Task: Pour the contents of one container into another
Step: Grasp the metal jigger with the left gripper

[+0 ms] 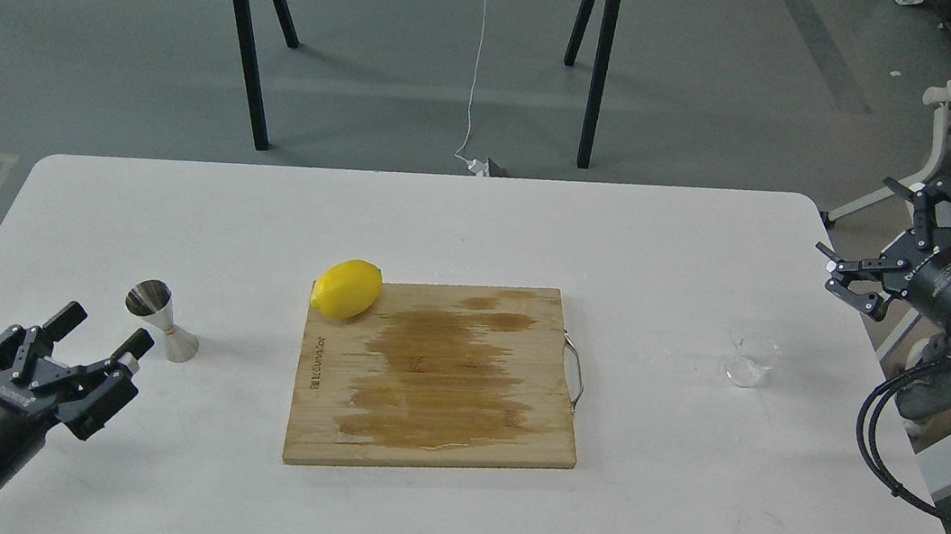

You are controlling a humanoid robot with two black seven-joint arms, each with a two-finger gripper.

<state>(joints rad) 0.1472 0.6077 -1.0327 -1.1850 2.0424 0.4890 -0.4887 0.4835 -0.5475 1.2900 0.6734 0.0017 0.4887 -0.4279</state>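
The cup (752,360) looks light, slippery and fragile, so grasp its side wall; both claws, left (100,338) and right (863,230), are released.

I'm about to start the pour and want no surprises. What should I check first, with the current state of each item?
1. Glass cup upright on the table: ok.
2. Cup has something in it to pour: cannot tell, the glass is clear.
3. Jigger standing, open end up: ok, though it appears to lean slightly.
4. Right gripper open and empty: ok, off beyond the table's right edge.
5. Left gripper open and empty: ok, just short of the jigger.
6. Cutting board and lemon lie between cup and jigger: not ok for a straight carry.
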